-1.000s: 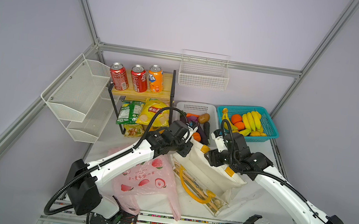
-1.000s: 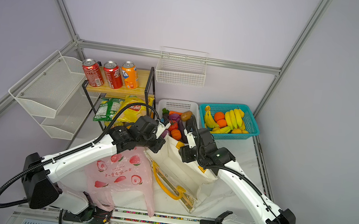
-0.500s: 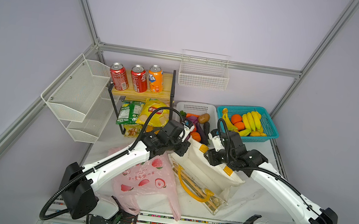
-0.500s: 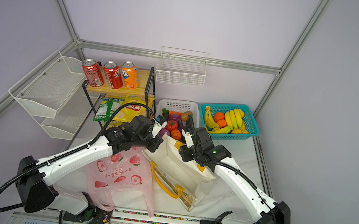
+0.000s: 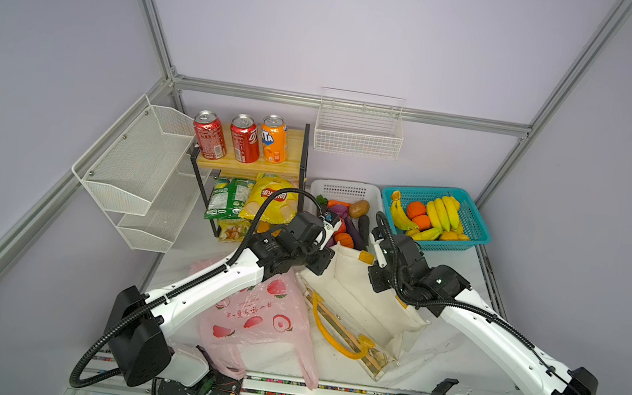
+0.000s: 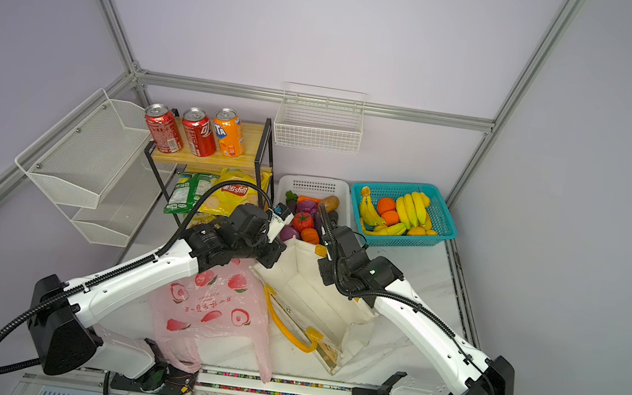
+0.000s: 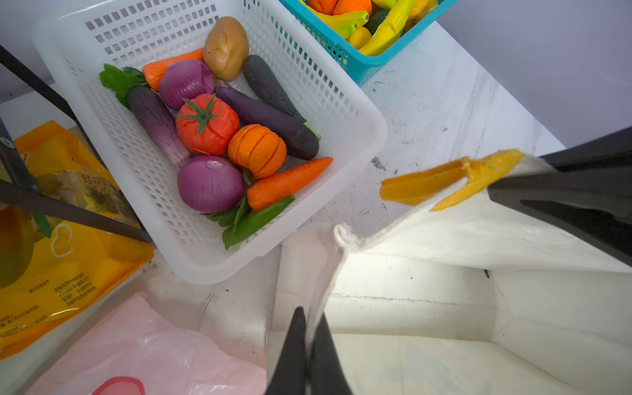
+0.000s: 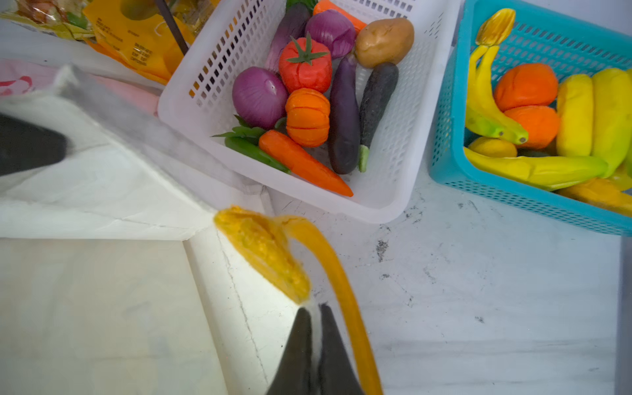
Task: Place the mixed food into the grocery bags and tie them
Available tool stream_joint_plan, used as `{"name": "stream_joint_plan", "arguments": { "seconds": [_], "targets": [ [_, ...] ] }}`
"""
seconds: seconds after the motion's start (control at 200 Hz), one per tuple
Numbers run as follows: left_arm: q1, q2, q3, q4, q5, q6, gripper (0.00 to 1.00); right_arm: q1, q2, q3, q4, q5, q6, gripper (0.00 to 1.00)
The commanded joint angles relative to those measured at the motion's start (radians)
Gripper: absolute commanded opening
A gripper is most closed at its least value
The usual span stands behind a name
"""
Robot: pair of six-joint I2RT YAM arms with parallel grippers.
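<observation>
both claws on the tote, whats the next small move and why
Probably open the left claw to let go of the rim while the right claw keeps its hold: left claw and right claw are each shut on the rim of the cream tote, which sags with no food visible inside.

Left tool [image 7: 307, 316] pinched shut on cloth tote [image 7: 427, 236] rim, fingers nearly meeting. Right tool [image 8: 316, 309] clamped farther right on the same rim. Left arm [image 5: 210, 280], right arm [image 5: 496, 333] extended forward, converging mid-table.
</observation>
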Motion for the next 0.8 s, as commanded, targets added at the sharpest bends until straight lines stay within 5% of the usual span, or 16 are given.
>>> {"name": "stream_joint_plan", "arguments": {
  "seconds": [0.0, 0.1, 0.22, 0.415, 0.64, 0.795],
  "targets": [
    [0.008, 0.024, 0.039, -0.038, -0.072, 0.007, 0.0, -0.001, -0.022, -0.002, -0.002, 0.162, -0.019, 0.08],
    [0.01, 0.023, 0.052, -0.033, -0.058, -0.013, 0.01, -0.002, -0.025, -0.031, 0.047, 0.13, -0.024, 0.08],
    [0.013, 0.006, 0.073, -0.025, -0.005, -0.017, 0.41, -0.003, -0.032, -0.041, 0.086, 0.025, -0.015, 0.08],
    [0.046, -0.112, 0.074, 0.005, 0.068, -0.052, 0.69, -0.042, -0.066, -0.039, 0.142, -0.172, 0.005, 0.08],
    [0.154, -0.284, 0.011, 0.048, 0.095, -0.121, 0.81, -0.072, -0.044, -0.041, 0.157, -0.245, 0.015, 0.08],
    [0.34, -0.413, -0.12, 0.082, 0.01, -0.28, 0.81, -0.08, -0.032, -0.045, 0.167, -0.253, 0.005, 0.08]
  ]
}}
